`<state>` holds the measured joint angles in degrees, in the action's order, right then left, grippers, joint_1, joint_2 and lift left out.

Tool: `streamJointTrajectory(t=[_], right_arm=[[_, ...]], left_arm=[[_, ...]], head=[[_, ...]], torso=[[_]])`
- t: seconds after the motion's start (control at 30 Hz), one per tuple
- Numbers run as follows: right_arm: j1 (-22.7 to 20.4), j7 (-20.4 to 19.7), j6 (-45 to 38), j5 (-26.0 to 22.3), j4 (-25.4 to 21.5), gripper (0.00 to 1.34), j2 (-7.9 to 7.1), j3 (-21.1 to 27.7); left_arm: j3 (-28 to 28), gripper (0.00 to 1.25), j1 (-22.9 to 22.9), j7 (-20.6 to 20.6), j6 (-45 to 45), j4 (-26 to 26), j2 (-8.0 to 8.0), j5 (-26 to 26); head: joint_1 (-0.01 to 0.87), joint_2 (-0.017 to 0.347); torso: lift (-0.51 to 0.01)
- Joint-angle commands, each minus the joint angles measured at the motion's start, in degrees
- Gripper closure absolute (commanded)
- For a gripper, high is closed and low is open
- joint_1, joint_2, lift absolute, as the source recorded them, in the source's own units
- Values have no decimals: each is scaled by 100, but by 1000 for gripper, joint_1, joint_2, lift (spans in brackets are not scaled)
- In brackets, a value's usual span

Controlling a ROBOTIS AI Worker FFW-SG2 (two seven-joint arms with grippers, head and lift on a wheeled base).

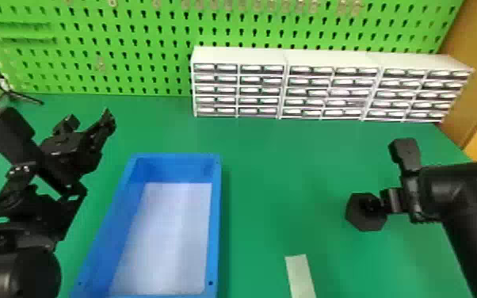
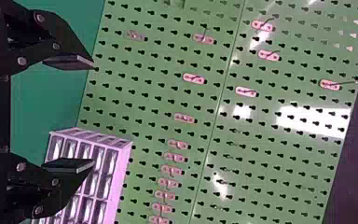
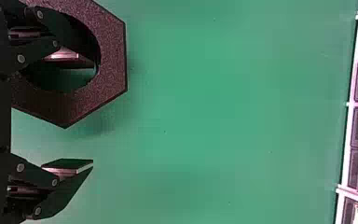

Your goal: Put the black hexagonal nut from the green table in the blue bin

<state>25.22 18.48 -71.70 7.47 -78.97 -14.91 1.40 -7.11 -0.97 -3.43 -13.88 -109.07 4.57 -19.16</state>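
Note:
The black hexagonal nut (image 1: 356, 218) is at the right of the green table in the head view, with my right gripper (image 1: 376, 204) over it. In the right wrist view one finger of my right gripper (image 3: 93, 115) overlaps the hole of the nut (image 3: 114, 60), and the other is outside the nut's rim; the fingers stand apart, open. Whether they touch the nut I cannot tell. The blue bin (image 1: 216, 222) stands left of centre. Left of the bin, my left gripper (image 1: 91, 128) is raised; in the left wrist view my left gripper (image 2: 93, 114) is open with nothing between its fingers.
White drawer cabinets (image 1: 329, 59) line the table's back, before a green pegboard (image 1: 130, 51). A pale strip (image 1: 300, 275) lies near the front, between the bin and the nut. A thin black stand (image 1: 8, 92) is at the back left.

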Motion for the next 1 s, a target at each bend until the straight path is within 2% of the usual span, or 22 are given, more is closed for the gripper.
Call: streamJointTrajectory(t=[0.0, 0.67, 0.97], right_arm=[[0, 7, 25, 18, 48, 502, 6, 0], [-35, 7, 51, 132, 57, 512, 50, 27], [-35, 15, 51, 158, 57, 811, 85, 0]], left_arm=[[16, 504, 0, 0, 0, 0, 0, 0], [34, 504, 0, -9, 0, 9, 0, 0], [34, 504, 9, -9, 0, 9, 0, -9]], head=[[692, 8], [692, 8], [692, 8]], torso=[[-97], [-97], [-97]])
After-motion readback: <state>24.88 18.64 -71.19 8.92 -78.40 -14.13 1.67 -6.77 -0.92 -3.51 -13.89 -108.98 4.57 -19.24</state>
